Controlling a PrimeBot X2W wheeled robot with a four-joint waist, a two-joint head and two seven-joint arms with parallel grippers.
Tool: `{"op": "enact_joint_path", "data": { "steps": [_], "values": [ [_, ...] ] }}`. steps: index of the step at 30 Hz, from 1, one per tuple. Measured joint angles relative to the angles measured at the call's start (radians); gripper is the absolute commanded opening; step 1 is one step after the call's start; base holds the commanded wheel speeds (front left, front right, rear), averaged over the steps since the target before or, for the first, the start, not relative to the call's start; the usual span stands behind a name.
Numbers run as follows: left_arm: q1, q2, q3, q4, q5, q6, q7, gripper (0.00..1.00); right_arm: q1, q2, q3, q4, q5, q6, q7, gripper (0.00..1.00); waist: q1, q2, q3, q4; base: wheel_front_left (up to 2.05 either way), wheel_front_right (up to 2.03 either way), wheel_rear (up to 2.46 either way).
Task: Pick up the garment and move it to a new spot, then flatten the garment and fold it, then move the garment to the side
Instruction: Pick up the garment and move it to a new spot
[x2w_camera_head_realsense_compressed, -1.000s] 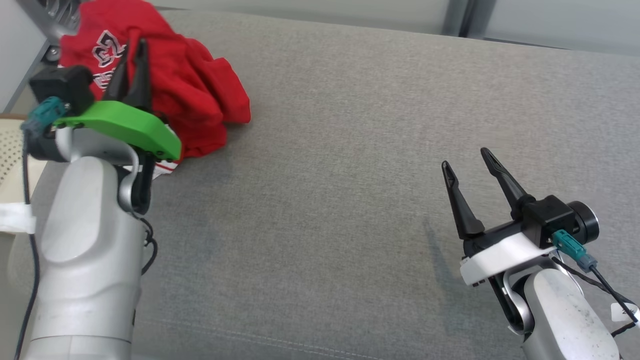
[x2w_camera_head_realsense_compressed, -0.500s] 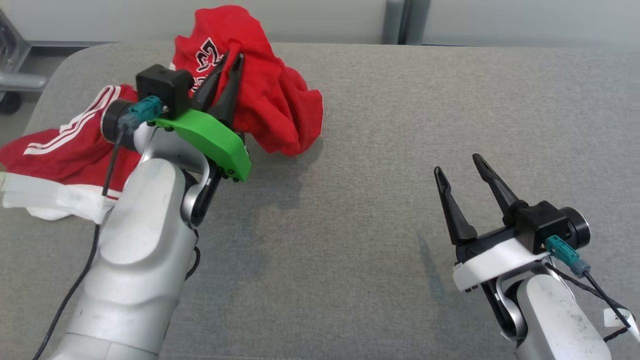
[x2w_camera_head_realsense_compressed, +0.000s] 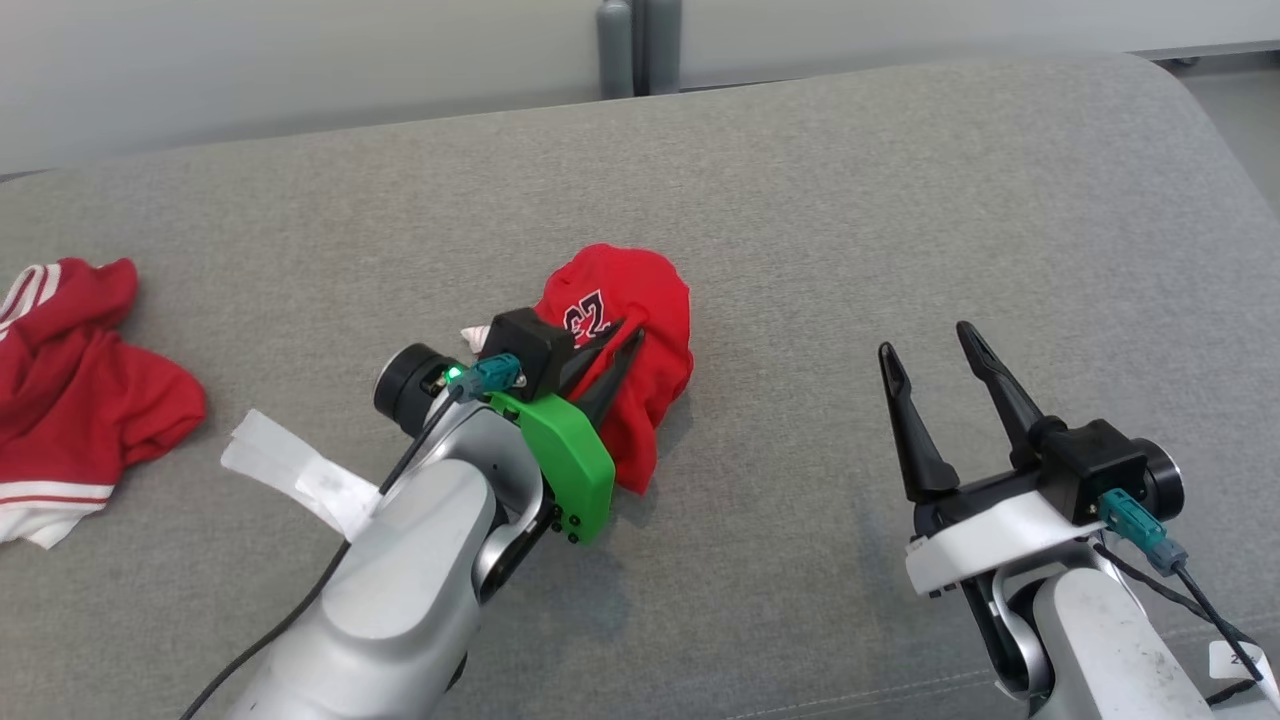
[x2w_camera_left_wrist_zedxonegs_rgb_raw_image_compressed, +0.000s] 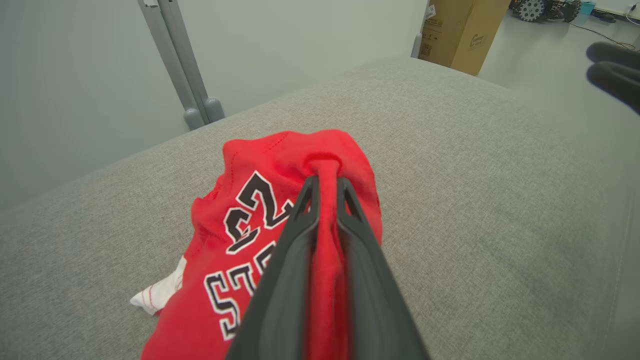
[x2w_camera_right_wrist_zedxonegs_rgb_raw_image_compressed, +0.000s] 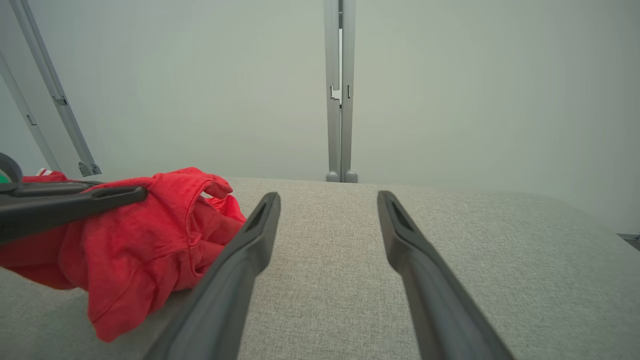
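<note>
Garment: red jersey (x2w_camera_head_realsense_compressed: 640, 290) (x2w_camera_left_wrist_zedxonegs_rgb_raw_image_compressed: 280, 160) (x2w_camera_right_wrist_zedxonegs_rgb_raw_image_compressed: 140, 240) with a black-and-white "23" and lettering, bunched into a lump near the middle of the grey cushion (x2w_camera_head_realsense_compressed: 850, 200). A fold at its top is pinched and the rest hangs below. Cannot tell whether the lowest folds rest on the fabric.
Grip: left pincer (x2w_camera_head_realsense_compressed: 628, 332) (x2w_camera_left_wrist_zedxonegs_rgb_raw_image_compressed: 327, 181) clenched on that top fold, with red cloth squeezed between the two dark fingers.
Other arm: right pincer (x2w_camera_head_realsense_compressed: 928, 340) (x2w_camera_right_wrist_zedxonegs_rgb_raw_image_compressed: 328, 196) spread wide, grasping nothing, over bare cushion to the jersey's right and apart from it.
Change: half a second ago the jersey lay against the striped garment at the cushion's left end; it is now well apart from it, toward the centre. The head camera has swung too, so the whole scene sits differently. Left grip is unchanged and the right pincer has the same spread.
Left end: red garment with white stripes (x2w_camera_head_realsense_compressed: 90, 400) lies crumpled. A white strip (x2w_camera_head_realsense_compressed: 290, 465) lies between it and the left forearm (x2w_camera_head_realsense_compressed: 400, 590).
Surface: grey woven upholstery with a rounded far-right corner and a stitched seam near the front edge.
Room: pale grey wall (x2w_camera_head_realsense_compressed: 300, 60) with paired grey metal posts (x2w_camera_head_realsense_compressed: 633, 45) (x2w_camera_right_wrist_zedxonegs_rgb_raw_image_compressed: 339, 100) behind the far edge. A cardboard box (x2w_camera_left_wrist_zedxonegs_rgb_raw_image_compressed: 462, 30) and a wheeled machine (x2w_camera_left_wrist_zedxonegs_rgb_raw_image_compressed: 537, 7) stand on the floor beyond.
</note>
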Motion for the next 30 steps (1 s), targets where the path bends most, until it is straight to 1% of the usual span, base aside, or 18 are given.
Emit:
{"op": "enact_joint_path", "data": {
  "steps": [6, 9, 10, 12, 13, 14, 15, 16, 19, 23, 25, 30],
  "values": [
    [0.031, 0.002, -0.024, 0.048, 0.027, 0.0, -0.003, 0.0, 0.006, 0.002, 0.019, 0.003, 0.015, 0.002, 0.0, 1.0, 0.0, 0.0, 0.003, -0.084, 0.0, 0.0, 0.0],
    [0.046, 0.004, -0.035, 0.059, 0.025, 0.0, -0.018, 0.0, 0.006, 0.006, 0.035, 0.011, 0.018, 0.012, 0.0, 1.0, 0.0, 0.0, 0.005, -0.126, 0.0, 0.0, 0.0],
    [0.05, 0.007, -0.047, 0.06, 0.022, 0.0, -0.024, 0.26, 0.008, 0.006, 0.032, 0.012, 0.019, 0.012, 0.0, 1.0, 0.0, 0.0, 0.006, -0.139, 0.0, 0.0, 0.0],
    [0.053, 0.012, -0.078, 0.047, 0.008, 0.0, -0.033, 0.46, 0.016, 0.005, 0.021, 0.011, 0.023, 0.01, 0.0, 1.0, 0.0, 0.0, 0.006, -0.164, 0.0, 0.0, 0.0],
    [0.054, 0.012, -0.089, 0.041, -0.002, 0.0, -0.036, 0.54, 0.024, 0.004, 0.017, 0.011, 0.023, 0.01, 0.0, 1.0, 0.0, 0.0, 0.006, -0.174, 0.0, 0.0, 0.0],
    [0.054, 0.012, -0.104, 0.036, -0.013, 0.0, -0.039, 0.75, 0.029, 0.004, 0.013, 0.012, 0.024, 0.01, 0.0, 1.0, 0.0, 0.0, 0.007, -0.183, 0.0, 0.0, 0.0],
    [0.056, 0.012, -0.114, 0.03, -0.024, 0.0, -0.046, 0.93, 0.03, 0.005, 0.011, 0.012, 0.025, 0.01, 0.0, 1.0, 0.0, 0.0, 0.007, -0.19, 0.0, 0.0, 0.0],
    [0.058, 0.012, -0.123, 0.022, -0.038, 0.0, -0.046, 1.0, 0.03, 0.005, 0.009, 0.012, 0.025, 0.01, 0.0, 1.0, 0.0, 0.0, 0.007, -0.196, 0.0, 0.0, 0.0],
    [0.062, 0.014, -0.161, -0.01, -0.083, 0.0, -0.063, 1.0, 0.03, 0.005, -0.004, 0.011, 0.025, 0.007, 0.0, 1.0, 0.0, 0.0, 0.009, -0.199, 0.0, 0.0, 0.0],
    [0.066, 0.016, -0.176, -0.052, -0.13, 0.0, -0.081, 1.0, 0.03, 0.006, -0.014, 0.006, 0.025, 0.006, 0.0, 1.0, 0.0, 0.0, 0.01, -0.184, 0.0, 0.0, 0.0],
    [0.066, 0.015, -0.176, -0.069, -0.152, 0.0, -0.098, 1.0, 0.03, 0.006, -0.021, 0.004, 0.025, 0.002, 0.0, 1.0, 0.0, 0.0, 0.011, -0.174, 0.0, 0.0, 0.0],
    [0.065, 0.015, -0.159, -0.089, -0.163, 0.006, -0.129, 1.0, 0.031, 0.006, -0.031, 0.001, 0.025, 0.0, 0.0, 1.0, 0.0, 0.0, 0.011, -0.149, 0.0, 0.0, 0.0]
  ]
}}
